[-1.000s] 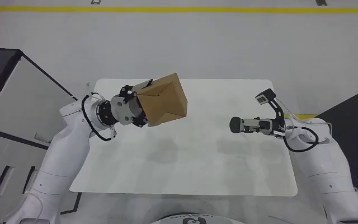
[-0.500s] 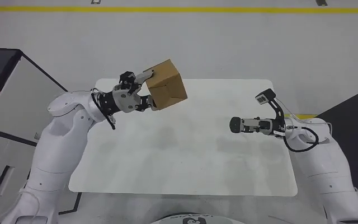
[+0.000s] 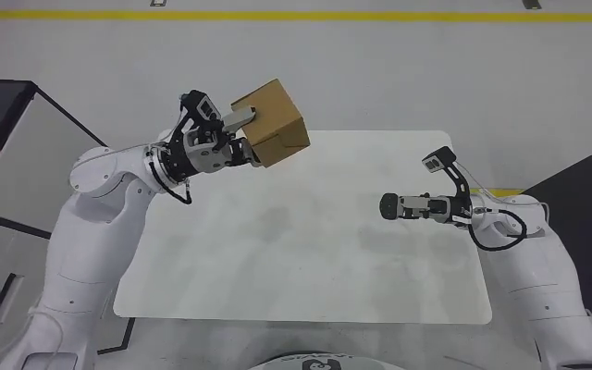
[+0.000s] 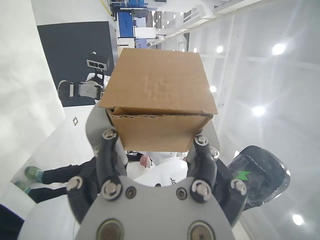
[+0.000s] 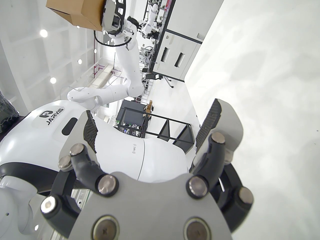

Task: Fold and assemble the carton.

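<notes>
A brown cardboard carton (image 3: 273, 120), folded into a box on every side that shows, hangs tilted in the air over the far edge of the white table (image 3: 324, 277), toward its left end. The left gripper (image 3: 239, 137) is clamped on one end of it, fingers pressing opposite sides, probably to hold the folded shape while turning the box. Well apart, the right gripper (image 5: 151, 121) hovers over the table's right side, jaws spread wide and holding nothing, apparently ready to help.

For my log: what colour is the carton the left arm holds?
Plain brown cardboard; the carton shows best in the left wrist view.
</notes>
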### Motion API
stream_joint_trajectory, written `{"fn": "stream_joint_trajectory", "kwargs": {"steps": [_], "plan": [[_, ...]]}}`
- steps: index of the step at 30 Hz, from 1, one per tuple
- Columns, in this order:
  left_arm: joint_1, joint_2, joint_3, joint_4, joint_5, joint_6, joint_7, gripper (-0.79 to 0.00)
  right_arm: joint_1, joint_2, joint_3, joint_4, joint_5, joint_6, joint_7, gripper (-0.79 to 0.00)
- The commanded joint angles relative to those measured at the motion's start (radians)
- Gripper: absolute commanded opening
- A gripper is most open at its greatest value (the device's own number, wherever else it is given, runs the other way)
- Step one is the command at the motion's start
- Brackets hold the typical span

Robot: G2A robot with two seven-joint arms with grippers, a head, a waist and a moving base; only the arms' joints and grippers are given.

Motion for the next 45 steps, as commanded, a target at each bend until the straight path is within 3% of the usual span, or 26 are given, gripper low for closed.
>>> {"fn": "stream_joint_trajectory", "kwargs": {"steps": [1,3,5,8,15,25,27,32,38,45], "plan": [[-0.002,0.001,-0.001,-0.006,0.022,-0.005,0.007,-0.785,0.000,0.000,0.000,0.000,0.000,0.000,0.000,0.000],[-0.002,0.008,0.005,-0.050,0.190,-0.048,0.025,-0.785,0.000,0.000,0.000,0.000,0.000,0.000,0.000,0.000],[0.007,0.008,0.004,-0.072,0.231,-0.115,0.021,-0.785,0.000,0.000,0.000,0.000,0.000,0.000,0.000,0.000],[0.019,0.018,-0.005,-0.099,0.478,-0.191,0.054,-0.785,0.000,0.000,0.000,0.000,0.000,0.000,0.000,0.000],[0.054,0.025,-0.019,-0.136,0.709,-0.389,0.111,-0.785,0.000,0.000,0.000,0.000,0.000,0.000,0.000,0.000],[0.060,0.025,-0.020,-0.140,0.748,-0.409,0.129,-0.785,0.000,0.000,0.000,0.000,0.000,0.000,0.000,0.000],[0.073,0.024,-0.014,-0.134,0.744,-0.494,0.125,-0.785,0.000,0.000,0.000,0.000,0.000,0.000,0.000,0.000],[0.103,0.031,-0.044,-0.122,0.934,-0.782,0.150,-0.785,0.000,0.000,0.000,0.000,0.000,0.000,0.000,0.000],[0.127,0.032,-0.080,-0.132,1.098,-1.004,0.261,-0.785,0.000,0.000,0.000,0.000,0.000,0.000,0.000,0.000],[0.140,0.031,-0.085,-0.140,1.130,-1.029,0.301,-0.785,0.000,0.000,0.000,0.000,0.000,0.000,0.000,0.000]]}}
